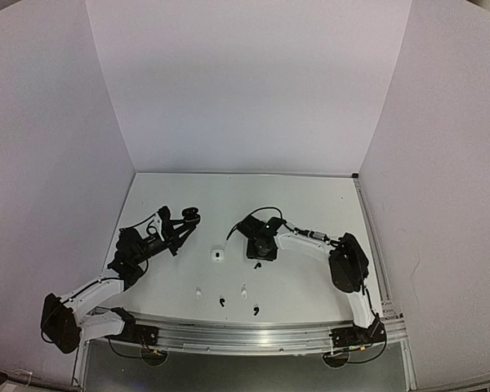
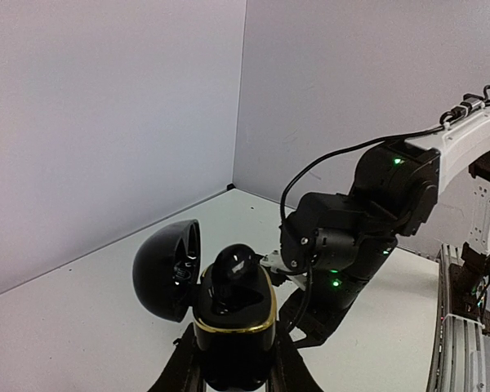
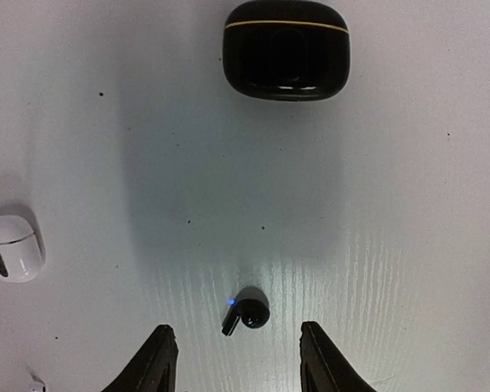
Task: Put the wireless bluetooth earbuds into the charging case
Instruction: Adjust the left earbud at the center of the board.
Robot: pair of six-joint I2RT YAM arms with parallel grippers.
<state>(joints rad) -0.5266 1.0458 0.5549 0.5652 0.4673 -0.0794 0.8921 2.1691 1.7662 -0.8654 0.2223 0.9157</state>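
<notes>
1. The black earbud (image 3: 247,313) I'm going for lies on the tabletop (image 3: 392,245), centred between the right jaws. In the right wrist view it sits level with their tips and just past them toward 12 o'clock.
2. The right jaws stand apart, one finger on each side of the earbud. Neither touches it, and they grip nothing.
3. The earbud's long axis is slanted, with the rounded body toward 2 o'clock and the stem toward 8 o'clock. A blue light (image 3: 230,303) shows on the 10 o'clock side. The jaws close along the 3-to-9 line, so I expect them to meet the earbud obliquely and perhaps turn it.
4. The right arm (image 2: 392,180) is plainly the nearer one. The left jaws are clamped on the open black case (image 2: 233,314), its lid (image 2: 167,269) swung to 9 o'clock. Overhead, that case is held well apart, at 9 o'clock from the right wrist.
5. On the tabletop, a closed black case (image 3: 286,49) lies at 12 o'clock from the earbud. A white case (image 3: 12,249) lies at 9 o'clock.
6. Some things are hard to read:
   - I cannot tell how far the right jaws are above the tabletop.
   - Overhead, the right wrist covers the closed black case.
   - In the held case a dark rounded body seems to fill one bay, and I cannot see the other.
   - The loose earbuds (image 1: 221,301) near the arm bases are only specks.
</notes>
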